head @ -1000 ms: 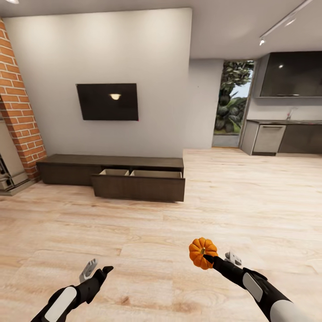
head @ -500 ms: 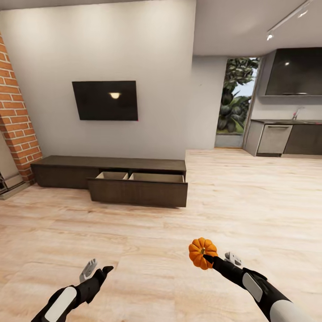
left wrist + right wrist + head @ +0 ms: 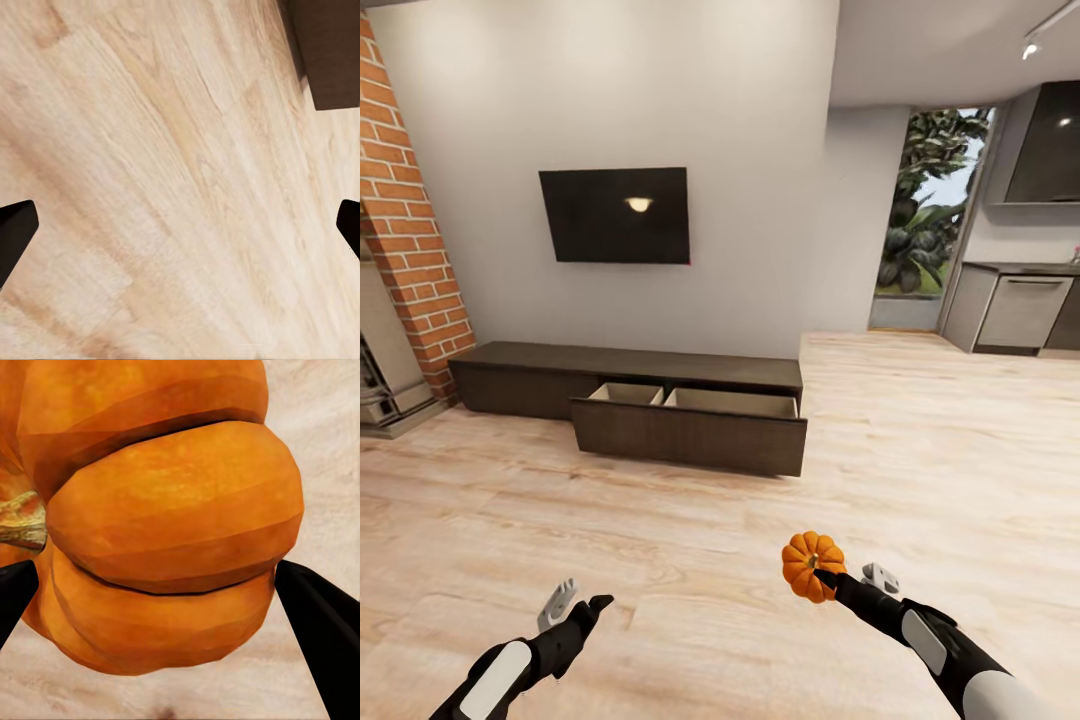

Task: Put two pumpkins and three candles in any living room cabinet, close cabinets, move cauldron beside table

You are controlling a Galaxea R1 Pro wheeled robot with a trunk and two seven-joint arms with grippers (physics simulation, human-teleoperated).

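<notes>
A bright-orange ribbed pumpkin (image 3: 812,565) hangs above the wood floor at the lower right, with my right gripper (image 3: 822,578) shut on it. The right wrist view shows the pumpkin (image 3: 157,525) close up between the two dark fingertips (image 3: 322,622). At the lower left my left gripper (image 3: 582,605) stands open and holds nothing; its fingertips (image 3: 13,232) sit far apart over bare floor. The long dark-brown cabinet (image 3: 540,370) runs along the far wall, with a wide drawer (image 3: 690,440) pulled out, its tan inside showing nothing from here.
A black TV (image 3: 615,215) hangs above the cabinet. A brick column (image 3: 410,240) stands at the left. A kitchen counter (image 3: 1020,310) and a glass door with plants (image 3: 925,230) lie at the far right. Open wood floor lies between me and the cabinet.
The whole picture has shifted: the cabinet and TV look nearer and sit further right, so the camera moved. Both arms hold the same pose, pumpkin still gripped.
</notes>
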